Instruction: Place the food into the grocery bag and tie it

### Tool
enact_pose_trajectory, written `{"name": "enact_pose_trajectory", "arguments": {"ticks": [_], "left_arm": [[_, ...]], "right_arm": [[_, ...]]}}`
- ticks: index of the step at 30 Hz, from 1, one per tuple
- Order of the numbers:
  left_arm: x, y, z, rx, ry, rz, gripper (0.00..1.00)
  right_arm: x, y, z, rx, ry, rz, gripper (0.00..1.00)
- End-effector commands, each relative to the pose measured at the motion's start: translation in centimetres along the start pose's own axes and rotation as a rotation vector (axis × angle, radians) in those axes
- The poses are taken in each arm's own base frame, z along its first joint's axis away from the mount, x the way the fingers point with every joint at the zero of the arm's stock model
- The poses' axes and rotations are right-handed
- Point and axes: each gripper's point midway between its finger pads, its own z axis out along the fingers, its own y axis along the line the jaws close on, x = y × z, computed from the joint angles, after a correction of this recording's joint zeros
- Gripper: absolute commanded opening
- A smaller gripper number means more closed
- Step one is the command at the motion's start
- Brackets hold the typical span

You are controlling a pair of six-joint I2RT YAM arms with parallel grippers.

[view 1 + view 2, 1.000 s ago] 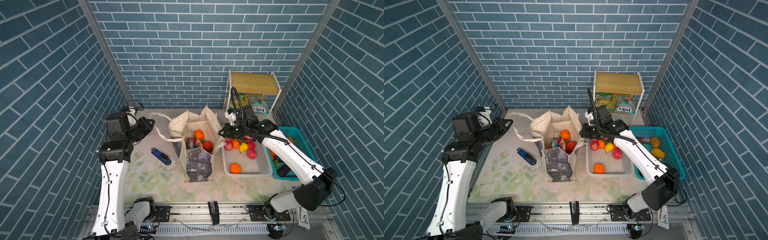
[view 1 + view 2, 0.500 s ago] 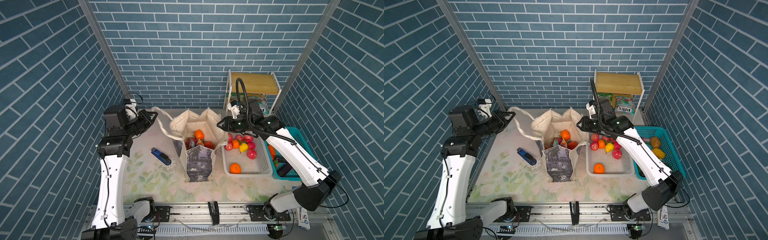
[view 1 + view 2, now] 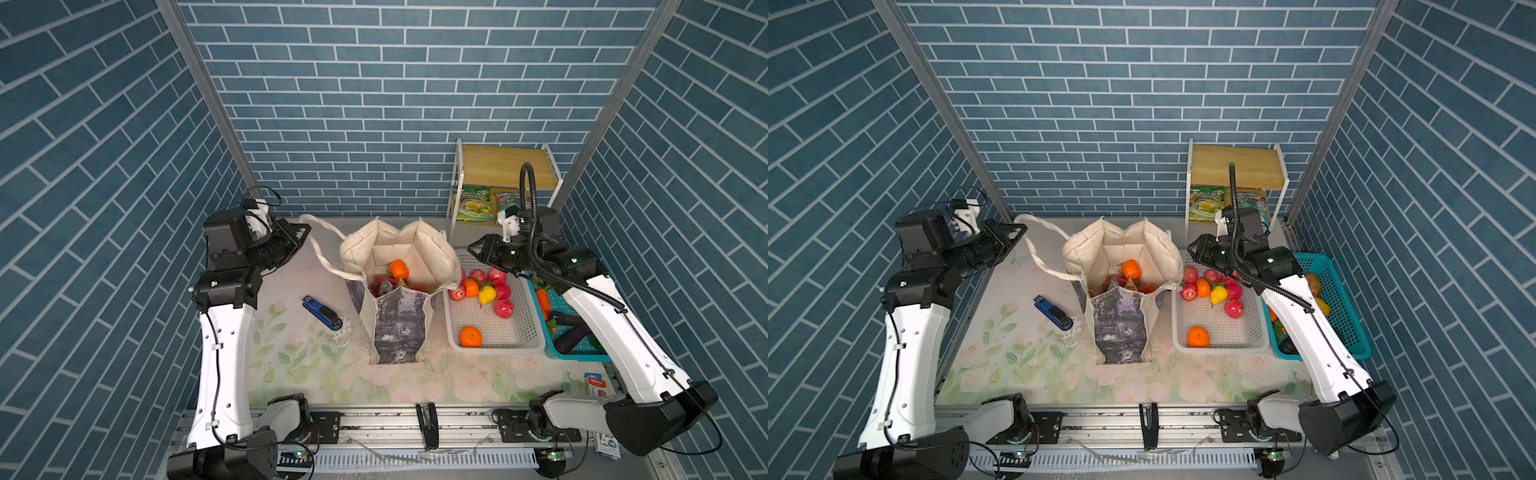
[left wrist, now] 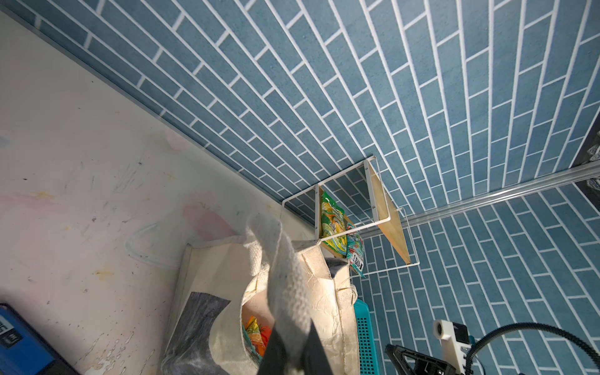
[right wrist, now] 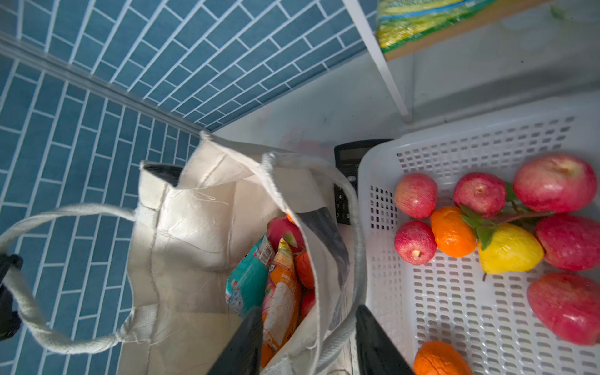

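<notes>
Top views, front to back. Grocery bag (image 3: pixel 399 328) upright mid-table, print panel facing front, mouth wide open. Inside, on top of the pile: orange piece (image 3: pixel 398 269); right wrist view also catching candy packets (image 5: pixel 259 279) and pink dragon fruit (image 5: pixel 285 229) lower down. Blue stapler (image 3: pixel 322 312) flat on the mat left of the bag, apart from it. White basket (image 3: pixel 498 324) just beside the bag on the right: lone orange (image 3: pixel 471 336) at the near end, red apples (image 3: pixel 478 276) and a yellow fruit (image 3: pixel 487 294) bunched at the far end. Teal basket (image 3: pixel 582 356) next over, mostly under the right arm. Black calculator (image 5: pixel 347 181) between bag and white basket. Left gripper (image 3: pixel 301 232) raised at back-left of the bag, clamped on left handle (image 4: pixel 285 279), strap drawn out sideways. Right gripper (image 3: pixel 473 249) above the white basket's far corner, jaws apart; right handle (image 5: pixel 342 324) loose in the gap, not clamped. Farthest: shelf (image 3: pixel 505 166) at the back wall, more packets (image 3: pixel 473 203) on its lower level.
</notes>
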Motion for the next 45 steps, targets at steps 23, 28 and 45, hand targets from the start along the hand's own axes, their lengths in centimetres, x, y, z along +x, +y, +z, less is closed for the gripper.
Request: {"name": "enact_pose_trajectory", "arguments": {"ticks": [23,28,45], "left_arm": [[-2.8,0.9,-2.5,0.011,-0.080,0.022,0.03],[-2.8,0.8,-2.6,0.015,-0.081,0.023,0.03],[-2.8,0.6,-2.7,0.018,-0.083,0.026,0.03]], "right_arm": [[4.6,-4.4,10.6,-0.086,0.188,0.473,0.48],[5.4,-4.7,12.0,-0.085,0.217,0.501,0.48],[7.1,-3.0,15.1,-0.116,0.283,0.498,0.44]]}}
